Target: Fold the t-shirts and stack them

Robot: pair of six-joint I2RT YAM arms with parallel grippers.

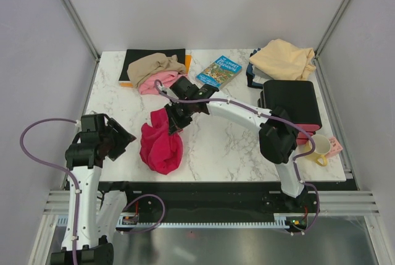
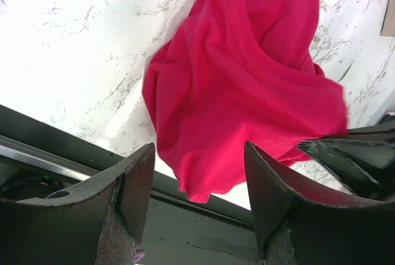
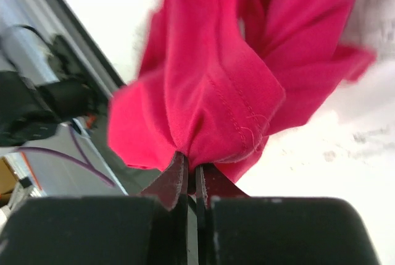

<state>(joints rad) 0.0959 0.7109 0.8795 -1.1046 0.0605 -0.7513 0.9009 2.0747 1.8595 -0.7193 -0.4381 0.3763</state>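
The crimson red t-shirt (image 1: 160, 144) hangs bunched from my right gripper (image 1: 171, 123), which is shut on a fold of it (image 3: 210, 117) above the marble table (image 1: 234, 147); its lower part rests near the front edge. My left gripper (image 1: 123, 138) is open and empty, just left of the red shirt (image 2: 247, 86), its fingers (image 2: 133, 191) spread apart. The tan-brown t-shirt (image 1: 154, 64) and the pink t-shirt (image 1: 151, 84) lie crumpled at the back left. The peach-cream t-shirt (image 1: 282, 59) lies bunched at the back right.
A flat black mat (image 1: 136, 58) lies under the tan shirt. A blue illustrated book (image 1: 219, 71) sits at the back middle. A black box (image 1: 293, 101) stands at the right, with a yellow mug (image 1: 320, 149) in front of it.
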